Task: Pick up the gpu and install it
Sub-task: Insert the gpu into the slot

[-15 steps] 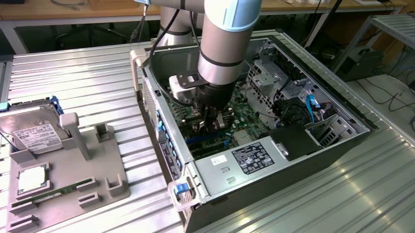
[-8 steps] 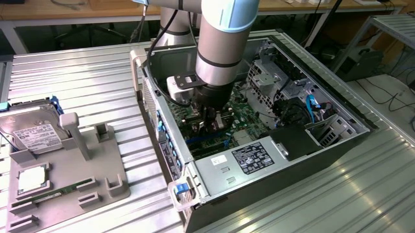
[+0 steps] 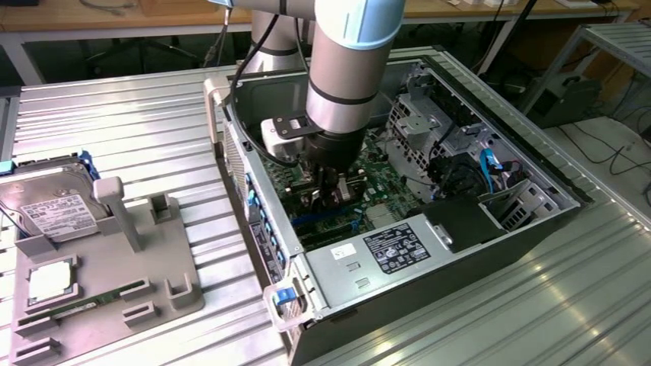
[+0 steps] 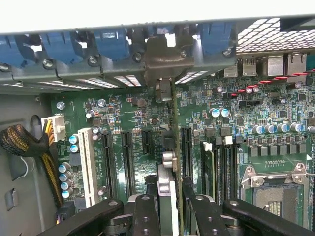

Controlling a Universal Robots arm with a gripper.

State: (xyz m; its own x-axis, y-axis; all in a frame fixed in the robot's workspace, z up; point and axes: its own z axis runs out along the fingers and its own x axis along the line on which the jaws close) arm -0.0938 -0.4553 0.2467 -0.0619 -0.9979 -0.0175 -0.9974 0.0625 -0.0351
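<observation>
Clamping the gpu (image 4: pixel 168 183) edge-on, hand (image 4: pixel 172 216) low between motherboard slots (image 4: pixel 127 162).

The exterior view looks down at a slant from high up and off to one side. It takes in the ribbed worktop (image 3: pixel 122 114), the open computer case (image 3: pixel 458 305) at frame centre and the arm (image 3: pixel 351 69) entering from the top edge. The wrist view sits close behind the hand (image 4: pixel 172 201), facing along its fingers (image 4: pixel 146 216) and the gpu (image 4: pixel 167 187) clamped edge-on between them, onto the motherboard (image 4: pixel 123 113). Both views share that board inside the case.
</observation>
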